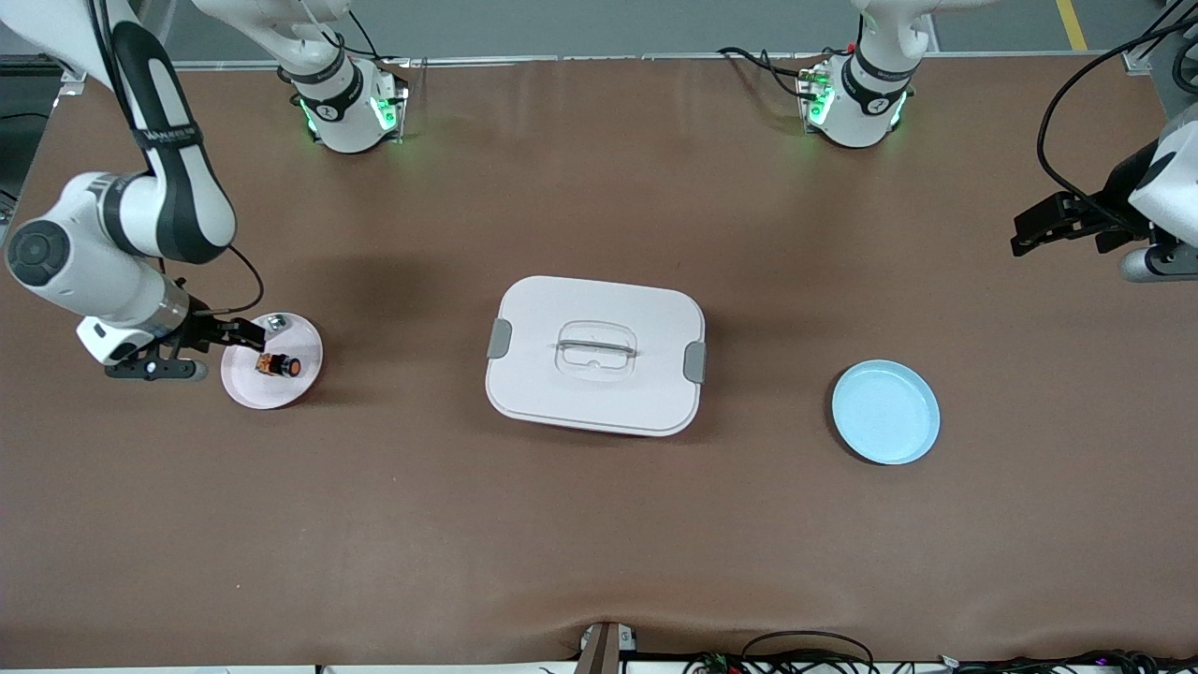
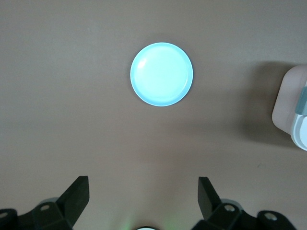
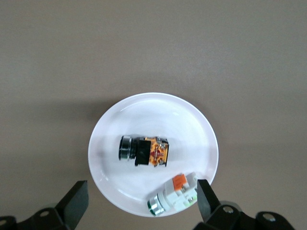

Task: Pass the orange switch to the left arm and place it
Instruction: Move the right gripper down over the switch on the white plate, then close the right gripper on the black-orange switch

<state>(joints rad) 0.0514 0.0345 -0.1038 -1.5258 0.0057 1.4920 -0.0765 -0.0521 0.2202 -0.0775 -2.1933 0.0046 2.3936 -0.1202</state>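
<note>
The orange switch, a tiny black cylinder with an orange end, lies on its side in the middle of a pink plate toward the right arm's end of the table. My right gripper hangs open over that plate's edge, and nothing is between its fingers. The white box with grey latches sits mid-table. My left gripper waits open and empty over bare table at the left arm's end.
A silver-and-white piece with an orange tab shares the pink plate, close to one right finger. A light-blue plate stands toward the left arm's end, nearer the front camera than the left gripper's spot.
</note>
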